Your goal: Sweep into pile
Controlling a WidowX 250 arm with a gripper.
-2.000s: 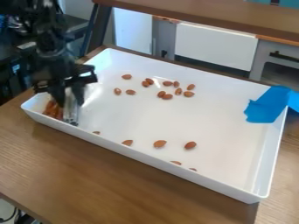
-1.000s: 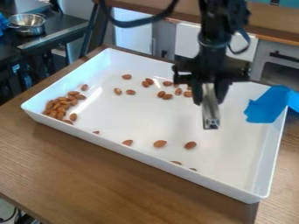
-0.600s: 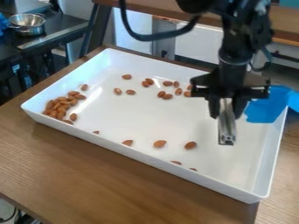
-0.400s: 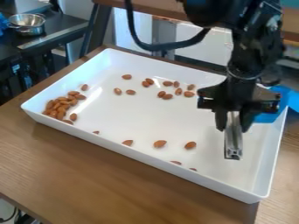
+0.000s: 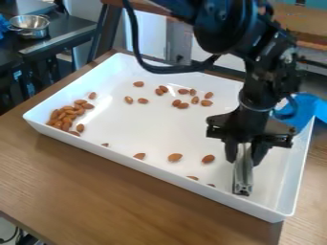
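White tray [image 5: 150, 128] on a wood bench [image 5: 96, 191], nuts [image 5: 175, 157] partly piled, hand [image 5: 243, 160] clamped on a metal bar [image 5: 243, 174].
Pile [image 5: 66, 116] is inside the tray, at its left end by the near wall. Loose ones: loose group toward the far wall, mid-tray, plus a short string along the near side, some partly hidden by that wall. Hand is over the tray's right part, fingers either side of the bar; bar points down, low end close to the near-right corner, well apart from the pile. Can't tell if it touches the tray floor. Blue tape [image 5: 308, 103] on the right wall, far end. Steel pot [image 5: 28, 27] on a dark table [image 5: 71, 36], back left.
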